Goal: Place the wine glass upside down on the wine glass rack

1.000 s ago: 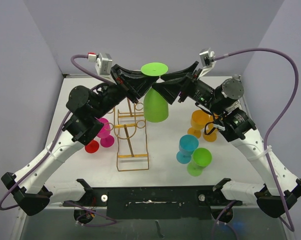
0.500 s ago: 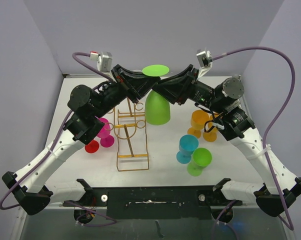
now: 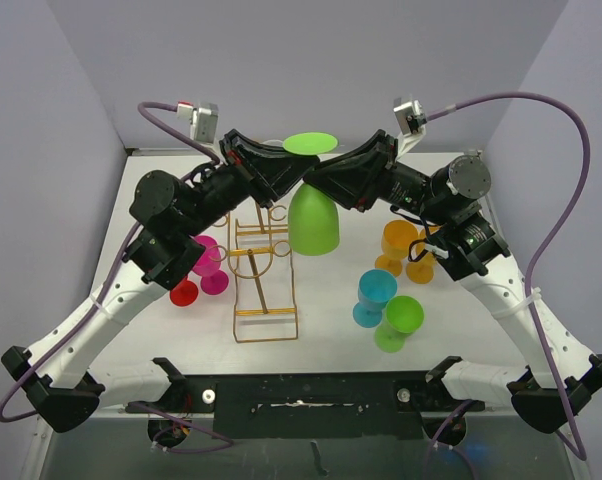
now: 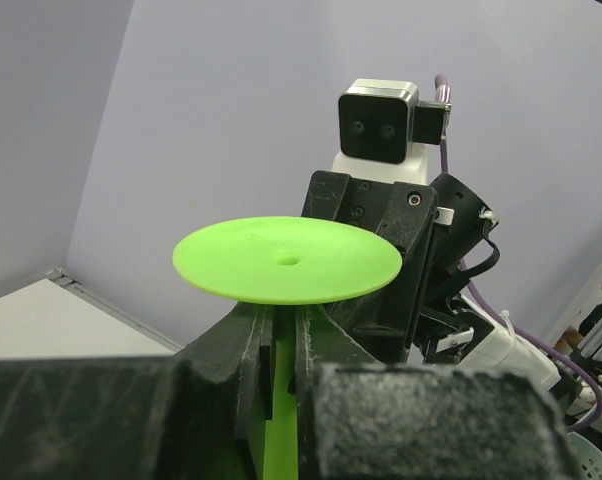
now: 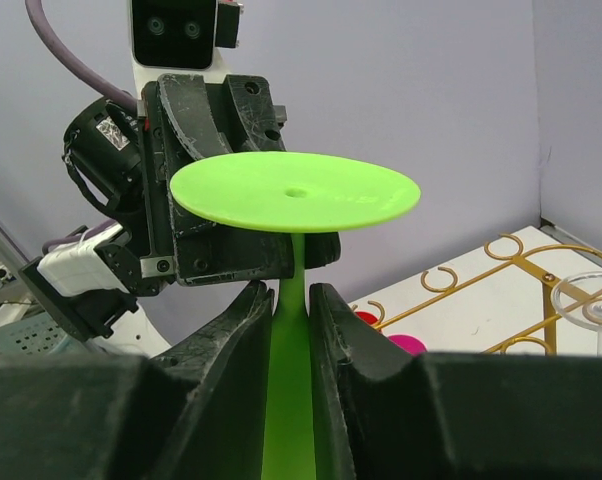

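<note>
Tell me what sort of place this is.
Probably a robot test cell in a lab: two robot arms mounted on a dark metal base at the edge of a white table, plain walls boxing it in, and bright props like a green wine glass and gold rack.

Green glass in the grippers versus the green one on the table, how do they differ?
The held glass is upside down, base on top; the table glass stands upright. The held glass hangs in the air, stem clamped by the left gripper and right gripper; the table glass is ungripped. Both are lime green.
</note>
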Motion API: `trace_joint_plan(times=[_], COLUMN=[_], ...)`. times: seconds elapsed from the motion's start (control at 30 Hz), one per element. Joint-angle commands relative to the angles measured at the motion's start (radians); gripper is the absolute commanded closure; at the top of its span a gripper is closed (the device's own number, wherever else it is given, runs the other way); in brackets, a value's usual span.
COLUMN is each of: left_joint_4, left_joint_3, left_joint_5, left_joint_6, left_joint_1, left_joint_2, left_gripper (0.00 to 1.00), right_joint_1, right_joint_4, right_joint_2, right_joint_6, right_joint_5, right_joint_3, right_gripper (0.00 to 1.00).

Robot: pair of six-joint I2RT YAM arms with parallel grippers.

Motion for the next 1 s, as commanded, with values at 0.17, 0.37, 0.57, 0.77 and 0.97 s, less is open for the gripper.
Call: trace_joint_plan(times=[0.17, 0.37, 0.57, 0.77, 0.97], left_joint_4=[0.027, 0.003, -0.035, -0.121, -0.301], left_joint_3=[0.008, 0.01, 0.005, -0.005, 0.02], left_joint_5=[0.077, 0.06, 0.026, -0.064, -0.288], left_joint_6=[-0.01, 0.003, 0.022, 0.066, 0.174], left_joint_1=[-0.013, -0.013, -0.013, -0.012, -0.011], left_joint_2=[-0.049, -0.055, -0.068, -0.099, -0.154], left_gripper=[0.79, 0.72, 0.63, 0.53, 0.48], right_joint_1=[-0.004, -0.005, -0.005, -0.006, -0.006], right_joint_4=[0.109, 0.168, 0.191, 0.166, 0.05], right_joint_2=[-0.029, -0.049, -0.08, -0.13, -0.182], right_joint_6=[-0.025, -0.029, -0.063, -0.149, -0.302], right_joint_5=[0.092, 0.119, 0.193, 0.304, 0.439], right_joint_3=[-0.033, -0.069, -0.095, -0.124, -0.169], right_gripper=[1.0, 1.0, 1.0, 1.0, 1.0])
